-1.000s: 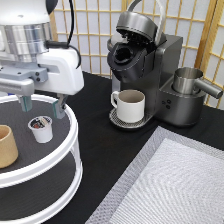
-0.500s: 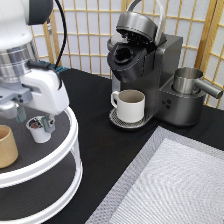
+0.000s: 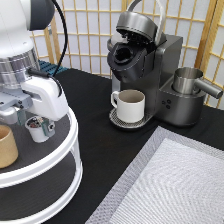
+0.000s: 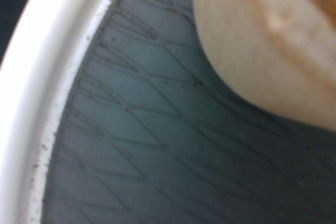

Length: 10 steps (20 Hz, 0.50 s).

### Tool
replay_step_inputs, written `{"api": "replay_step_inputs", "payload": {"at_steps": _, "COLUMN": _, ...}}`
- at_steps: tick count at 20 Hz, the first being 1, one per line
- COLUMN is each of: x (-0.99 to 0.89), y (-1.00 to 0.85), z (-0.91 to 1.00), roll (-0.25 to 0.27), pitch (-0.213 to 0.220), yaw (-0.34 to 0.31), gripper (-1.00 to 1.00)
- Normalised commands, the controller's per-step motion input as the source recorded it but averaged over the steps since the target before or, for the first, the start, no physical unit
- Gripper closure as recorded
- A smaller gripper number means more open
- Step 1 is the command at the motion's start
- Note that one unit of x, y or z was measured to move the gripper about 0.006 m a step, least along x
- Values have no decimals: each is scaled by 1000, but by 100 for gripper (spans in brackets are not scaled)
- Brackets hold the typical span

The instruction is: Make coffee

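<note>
A white two-tier round stand point(image 3: 70, 150) fills the exterior view's lower left, its upper shelf lined with dark mesh. On that shelf a tan handleless cup point(image 3: 6, 146) stands at the exterior view's left edge, and just to its right stands the coffee pod point(image 3: 36, 128), small, white and tapered. The pod is upright, its long axis vertical, its dark foil top facing up and its narrow end on the mesh.

The gripper point(image 3: 34, 120) is down on the upper shelf with one finger on each side of the pod; the fingers sit right beside its walls, but whether they are pressed against it cannot be told. The arm's bulky white hand hangs directly above and hides the shelf behind the pod.

Well apart, toward the exterior view's right, a dark coffee machine point(image 3: 150, 70) stands on the black table point(image 3: 95, 100) with its lid raised and its brew chamber open. A white handled mug point(image 3: 131, 105) sits on its drip tray, and a steel pitcher point(image 3: 190, 82) rests on the machine's right side. A grey woven mat point(image 3: 170, 185) lies at the exterior view's lower right.

The wrist view shows the stand's white rim point(image 4: 45, 115), the mesh and the tan cup's curved wall point(image 4: 270, 55).
</note>
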Motion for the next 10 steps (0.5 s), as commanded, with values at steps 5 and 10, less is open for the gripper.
{"api": "replay_step_inputs", "payload": {"at_steps": 5, "x": 14, "y": 24, "z": 247, "roll": 1, "pitch": 27, "yaw": -26, "gripper": 100}}
{"api": "replay_step_inputs", "payload": {"at_steps": 10, "x": 2, "y": 0, "z": 22, "roll": 12, "pitch": 25, "yaw": 0, "gripper": 100}}
